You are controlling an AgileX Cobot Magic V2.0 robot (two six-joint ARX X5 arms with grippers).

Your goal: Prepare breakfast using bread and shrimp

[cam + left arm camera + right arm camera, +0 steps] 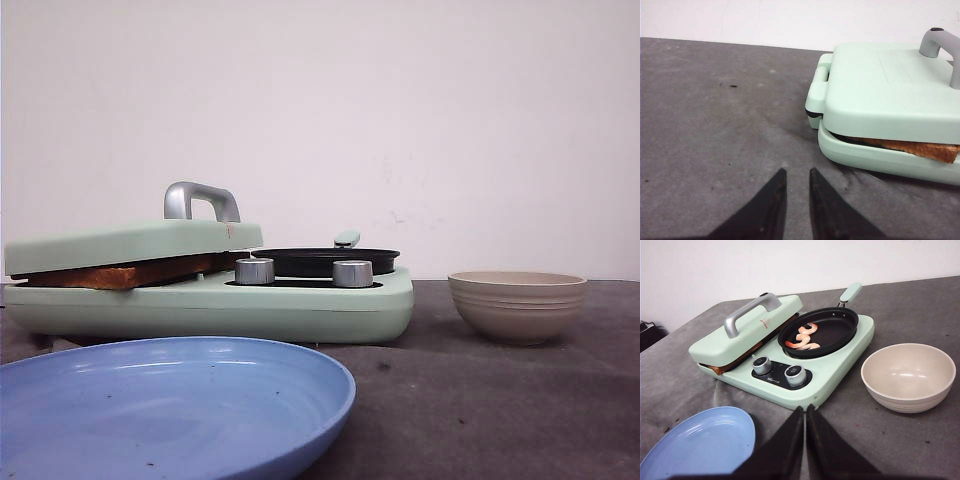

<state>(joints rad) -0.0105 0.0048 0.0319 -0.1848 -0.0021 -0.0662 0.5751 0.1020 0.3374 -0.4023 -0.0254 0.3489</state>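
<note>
The bread (120, 274) shows only as a browned crust edge pinched under the closed mint-green lid (130, 243) of the breakfast maker; the same crust (920, 147) peeks out in the left wrist view. Orange-pink shrimp (802, 340) lie in the black pan (820, 332) on the maker's other half. My left gripper (797, 171) hovers over bare grey cloth beside the maker's lid end, its fingers a narrow gap apart with nothing between them. My right gripper (804, 407) is shut and empty, just in front of the maker's knob side. Neither gripper appears in the front view.
An empty beige ribbed bowl (517, 305) stands to the right of the maker. An empty blue plate (170, 410) lies at the front left. Two silver knobs (779, 368) face the front. The lid's grey handle (200, 198) sticks up. A white wall is behind.
</note>
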